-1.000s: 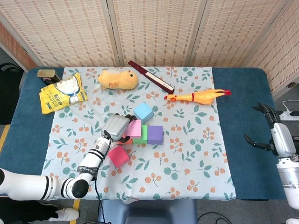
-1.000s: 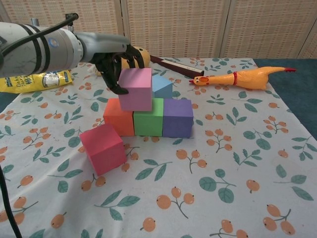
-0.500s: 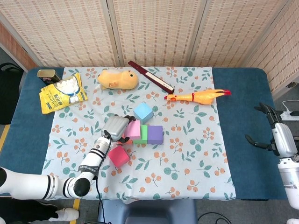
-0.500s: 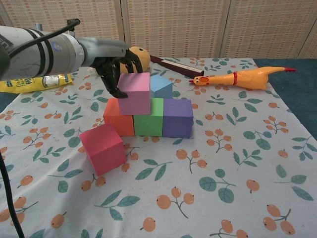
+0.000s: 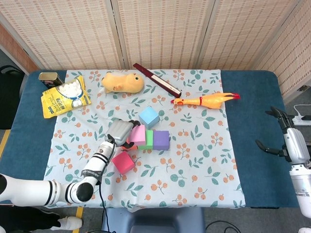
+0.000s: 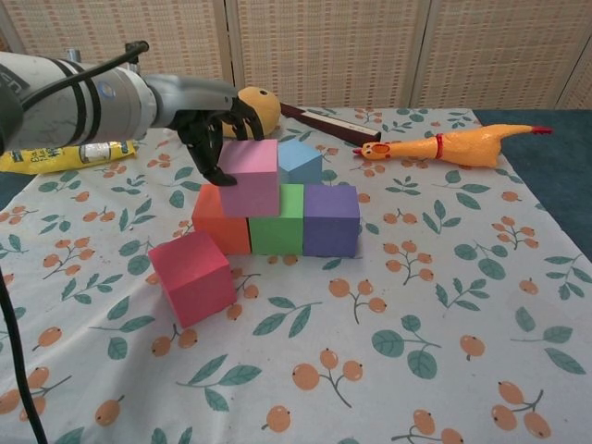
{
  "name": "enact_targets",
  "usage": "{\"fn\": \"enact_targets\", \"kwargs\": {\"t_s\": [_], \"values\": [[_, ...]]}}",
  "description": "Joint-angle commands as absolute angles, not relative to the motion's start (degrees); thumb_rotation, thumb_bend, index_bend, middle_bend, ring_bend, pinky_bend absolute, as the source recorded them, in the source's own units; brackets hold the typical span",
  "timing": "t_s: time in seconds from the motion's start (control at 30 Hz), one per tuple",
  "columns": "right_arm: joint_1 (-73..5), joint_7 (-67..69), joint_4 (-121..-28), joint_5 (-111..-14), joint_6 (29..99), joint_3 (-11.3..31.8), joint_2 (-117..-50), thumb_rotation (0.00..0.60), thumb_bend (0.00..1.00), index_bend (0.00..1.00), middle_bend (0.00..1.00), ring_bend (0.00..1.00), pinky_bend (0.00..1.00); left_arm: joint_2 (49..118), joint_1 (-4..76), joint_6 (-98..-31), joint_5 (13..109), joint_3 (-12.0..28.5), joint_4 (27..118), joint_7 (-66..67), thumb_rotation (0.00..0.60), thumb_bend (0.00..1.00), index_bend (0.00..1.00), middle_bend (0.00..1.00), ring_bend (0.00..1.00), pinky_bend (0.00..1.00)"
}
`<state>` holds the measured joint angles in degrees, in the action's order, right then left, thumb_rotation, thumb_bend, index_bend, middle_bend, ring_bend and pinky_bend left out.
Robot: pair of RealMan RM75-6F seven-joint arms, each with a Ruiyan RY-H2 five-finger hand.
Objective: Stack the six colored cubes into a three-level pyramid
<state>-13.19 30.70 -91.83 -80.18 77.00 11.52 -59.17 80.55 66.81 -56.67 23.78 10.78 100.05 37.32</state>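
1. Cubes status: the base row is complete. The orange cube (image 6: 220, 220), green cube (image 6: 278, 220) and purple cube (image 6: 331, 220) stand side by side, touching, near the middle of the floral tablecloth (image 6: 435, 305).
2. Second level: the pink cube (image 6: 250, 166) rests across the orange and green cubes, held by the left hand (image 6: 208, 139), whose fingers are clamped on its left side.
3. Remaining cubes: the magenta cube (image 6: 192, 277) lies tilted in front of the row's left end; the blue cube (image 6: 301, 159) sits just behind the row. Neither is stacked.
4. Judged progress: about half done. One second-level cube and the top cube are left, plus release of the pink cube.
5. Change from the earlier frames: the pink cube has come down from above the row onto the base cubes; the left hand has lowered with it.
6. Right hand (image 5: 287, 140): idle at the table's right edge, well apart from the cubes, fingers spread, holding nothing.
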Motion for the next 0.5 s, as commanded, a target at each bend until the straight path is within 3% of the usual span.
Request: {"fn": "enact_targets", "kwargs": {"t_s": [0.03,0.5], "values": [[-13.2,30.7,-91.8,-80.2,77.0,11.5,-59.2,0.6,0.15,0.0,0.14,0.0,0.0,80.1,66.7,-56.6,23.9,11.0,100.4,36.8,0.6,0.31,0.4,0.44,0.41,0.33],[-13.0,30.3,-92.2,-80.1,77.3,11.6,-59.0,0.6,0.15,0.0,0.14,0.0,0.0,78.9,66.3,-55.7,24.0,10.5,100.5,35.7,0.6,0.31,0.39,0.44,0.41,0.33]]}}
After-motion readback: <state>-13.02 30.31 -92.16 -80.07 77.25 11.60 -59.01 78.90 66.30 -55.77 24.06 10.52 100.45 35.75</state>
